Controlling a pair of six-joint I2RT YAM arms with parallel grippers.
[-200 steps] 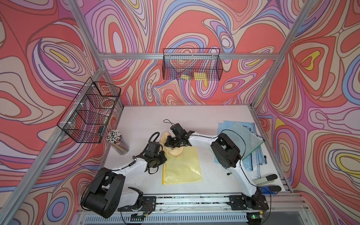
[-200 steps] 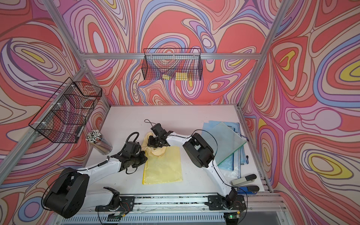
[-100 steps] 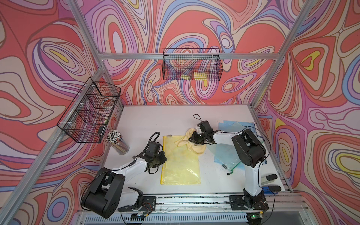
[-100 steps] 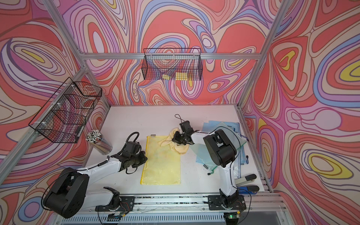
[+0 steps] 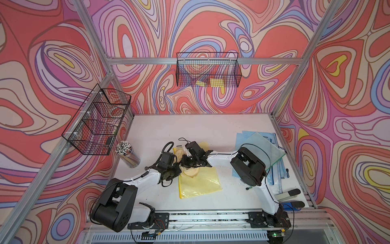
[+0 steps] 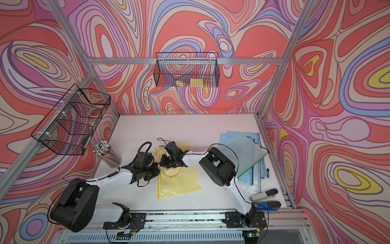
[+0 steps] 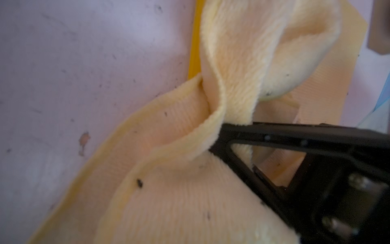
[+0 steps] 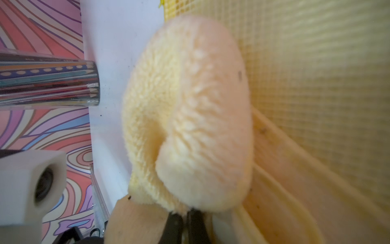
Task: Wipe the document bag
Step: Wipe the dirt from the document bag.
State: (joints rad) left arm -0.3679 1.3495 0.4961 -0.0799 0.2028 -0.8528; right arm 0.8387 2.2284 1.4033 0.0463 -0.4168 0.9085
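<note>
Yellow mesh document bag (image 5: 200,183) lay on the surface (image 5: 190,128). The right end effector (image 5: 187,165) was clamped on a fluffy cloth (image 5: 191,172) atop it; the left end effector (image 5: 176,170) was closed at its edge. Best practice: even pressure, overlapping strokes.

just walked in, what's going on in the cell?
Bag wiping is under way. The right gripper is shut on a pale yellow cloth and holds it on the far end of the yellow mesh document bag, which lies flat on the table. The left gripper, shut, sits at the bag's left edge; whether it pins the bag is hidden.
</note>
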